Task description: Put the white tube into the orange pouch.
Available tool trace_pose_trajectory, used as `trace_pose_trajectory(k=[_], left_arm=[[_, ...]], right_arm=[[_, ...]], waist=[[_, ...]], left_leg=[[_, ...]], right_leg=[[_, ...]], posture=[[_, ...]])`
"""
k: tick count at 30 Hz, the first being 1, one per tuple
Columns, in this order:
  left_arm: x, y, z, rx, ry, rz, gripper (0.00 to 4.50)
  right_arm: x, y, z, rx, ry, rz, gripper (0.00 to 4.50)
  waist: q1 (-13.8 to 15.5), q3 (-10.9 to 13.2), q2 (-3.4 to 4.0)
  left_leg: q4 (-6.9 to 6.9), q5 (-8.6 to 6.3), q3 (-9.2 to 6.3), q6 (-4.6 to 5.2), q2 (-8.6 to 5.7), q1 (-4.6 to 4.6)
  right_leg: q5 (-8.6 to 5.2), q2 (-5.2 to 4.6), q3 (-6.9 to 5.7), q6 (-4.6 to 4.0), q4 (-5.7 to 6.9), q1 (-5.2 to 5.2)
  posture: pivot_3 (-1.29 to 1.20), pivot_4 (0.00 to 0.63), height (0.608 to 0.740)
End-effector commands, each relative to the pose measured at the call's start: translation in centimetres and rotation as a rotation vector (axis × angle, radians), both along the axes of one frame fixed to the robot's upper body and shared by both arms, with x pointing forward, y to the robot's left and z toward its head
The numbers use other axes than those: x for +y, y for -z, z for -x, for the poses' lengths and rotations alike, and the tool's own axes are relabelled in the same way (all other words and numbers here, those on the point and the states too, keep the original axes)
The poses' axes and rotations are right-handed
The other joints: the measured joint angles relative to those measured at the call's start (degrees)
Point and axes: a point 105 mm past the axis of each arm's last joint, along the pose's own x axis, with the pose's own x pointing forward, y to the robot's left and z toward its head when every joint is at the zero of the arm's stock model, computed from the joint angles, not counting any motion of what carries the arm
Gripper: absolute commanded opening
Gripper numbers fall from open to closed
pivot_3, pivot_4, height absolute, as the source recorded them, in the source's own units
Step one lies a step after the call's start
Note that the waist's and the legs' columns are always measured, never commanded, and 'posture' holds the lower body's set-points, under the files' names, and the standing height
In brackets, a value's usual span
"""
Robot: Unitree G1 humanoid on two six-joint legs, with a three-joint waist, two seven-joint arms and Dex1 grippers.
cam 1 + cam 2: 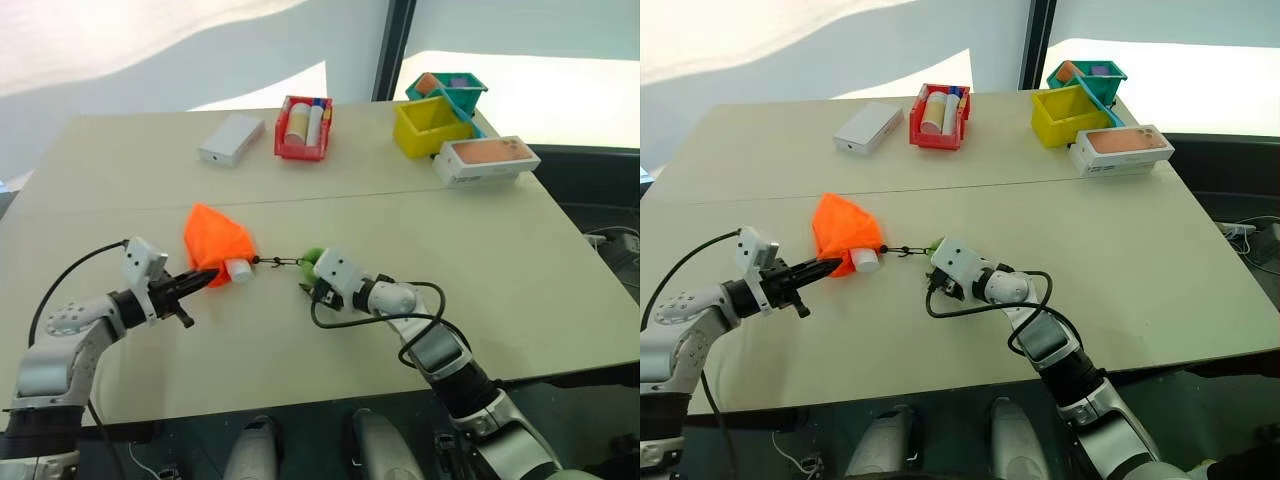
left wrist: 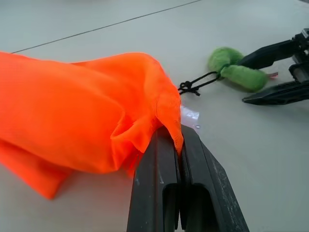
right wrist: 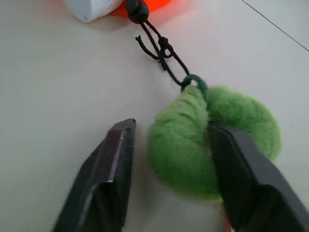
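White plastic squeeze tube (image 1: 238,269) — you have its capped end poking out of the mouth of the bright orange soft fabric pouch (image 1: 214,240), just past the tips of your left gripper (image 1: 200,277), so it sits only partly inside. Your left gripper is clamped tight on a fold of the pouch's rim, fingers pressed together on the fabric. Your right gripper (image 3: 169,159) stands part open, its two black fingers straddling the fuzzy green loop (image 3: 212,140) at the end of the thin black drawstring cord (image 3: 159,48) — one finger seems to touch the loop, the other is clear of it, so you are not holding it firmly. If you close there and pull the cord towards your right hand, the mouth may cinch on the tube's cap and squeeze it back out. Likewise, lifting the rim with your left hand could tip the tube onto the beige table (image 1: 500,260).
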Motion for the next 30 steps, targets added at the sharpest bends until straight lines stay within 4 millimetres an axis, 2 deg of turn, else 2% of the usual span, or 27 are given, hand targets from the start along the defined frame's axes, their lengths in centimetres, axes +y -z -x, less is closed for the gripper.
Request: trace_pose_trajectory(k=[1, 2, 4, 8, 12, 15, 20, 23, 26, 29, 30], left_arm=[[-0.6, -0.8, 0.0, -0.034, 0.020, 0.002, 0.00], [-0.8, -0.8, 0.0, -0.033, 0.027, 0.002, 0.00], [-1.1, -0.8, 0.0, -0.032, 0.042, 0.004, 0.00], [-1.9, -0.8, 0.0, -0.026, 0.086, -0.003, 0.00], [-2.5, -0.9, 0.2, -0.014, 0.134, -0.011, 0.00], [-3.3, -1.1, 0.3, -0.006, 0.186, -0.021, 0.00], [-3.5, -1.3, 1.1, 0.033, 0.261, -0.048, 0.00], [-2.7, -1.5, 2.2, 0.090, 0.300, -0.068, 0.86], [-2.1, -1.7, 2.4, 0.082, 0.284, -0.094, 2.41], [-2.0, -1.6, 2.1, 0.052, 0.246, -0.109, 3.92], [-2.1, -1.5, 2.1, 0.049, 0.241, -0.107, 3.92]], right_arm=[[-1.1, -0.7, -0.2, -0.037, 0.026, 0.013, 0.62], [-1.8, -0.9, -0.1, -0.041, 0.033, 0.016, 0.02], [-3.2, -1.3, 0.5, -0.030, 0.031, -0.003, 0.02], [-6.4, -3.7, 4.5, 0.044, -0.067, -0.194, 0.02], [-9.2, -4.6, 7.6, 0.147, -0.096, -0.267, 0.02], [-9.7, -4.3, 9.2, 0.198, -0.126, -0.252, 0.02], [-9.1, -3.7, 9.0, 0.191, -0.113, -0.241, 0.02], [-8.8, -3.3, 8.2, 0.176, -0.103, -0.231, 0.00], [-8.8, -2.4, 7.2, 0.143, -0.078, -0.161, 0.00], [-8.6, -2.3, 6.3, 0.097, -0.076, -0.126, 0.00], [-8.4, -2.5, 6.3, 0.089, -0.085, -0.127, 0.00]], waist=[[0.01, -0.01, -0.01], [0.01, -0.01, -0.01], [0.46, -0.01, -0.01], [1.89, 0.00, -0.01], [1.66, 0.00, -0.01], [1.44, 0.00, -0.02], [1.37, 0.00, -0.01], [1.22, 0.01, -0.02], [1.43, 0.03, 0.01], [1.67, 0.03, 0.01], [1.65, 0.03, 0.01]], left_leg=[[0.00, 0.00, 0.00, 0.00, 0.00, 0.00], [0.01, 0.00, 0.00, 0.00, 0.00, 0.00], [0.01, 0.00, -0.01, 0.00, -0.01, 0.00], [0.02, 0.00, -0.01, 0.00, -0.09, -0.05], [0.08, 0.00, -0.01, 0.00, -0.11, -0.08], [0.12, -0.01, 0.00, -0.01, -0.06, 0.00], [0.11, -0.01, -0.01, -0.01, 0.00, 0.03], [0.10, -0.01, 0.01, -0.01, 0.00, 0.00], [0.08, -0.01, 0.05, -0.01, -0.03, -0.01], [0.11, -0.01, 0.04, -0.01, -0.05, -0.05], [0.11, -0.01, 0.04, -0.01, -0.07, -0.06]], right_leg=[[0.00, 0.00, 0.00, 0.00, 0.00, 0.00], [0.00, 0.00, 0.00, 0.00, 0.00, 0.00], [-0.01, 0.00, -0.01, 0.01, 0.00, 0.01], [-0.08, -0.07, 0.01, 0.11, -0.10, 0.08], [-0.10, -0.11, 0.02, 0.16, -0.12, 0.10], [-0.10, -0.07, 0.02, 0.16, -0.11, 0.12], [-0.12, 0.01, 0.01, 0.19, -0.10, 0.09], [-0.11, -0.01, 0.02, 0.16, -0.13, 0.06], [-0.09, -0.09, 0.02, 0.11, -0.16, 0.05], [-0.07, -0.14, 0.01, 0.09, -0.19, 0.05], [-0.08, -0.17, 0.01, 0.09, -0.19, 0.05]], posture=[[0.00, 0.150, 0.740], [0.00, 0.150, 0.740], [0.00, 0.150, 0.740], [0.00, 0.150, 0.740], [0.00, 0.150, 0.740], [0.00, 0.150, 0.740], [0.00, 0.150, 0.740], [0.00, 0.150, 0.740], [0.00, 0.150, 0.740], [0.00, 0.150, 0.740], [0.00, 0.150, 0.740]])
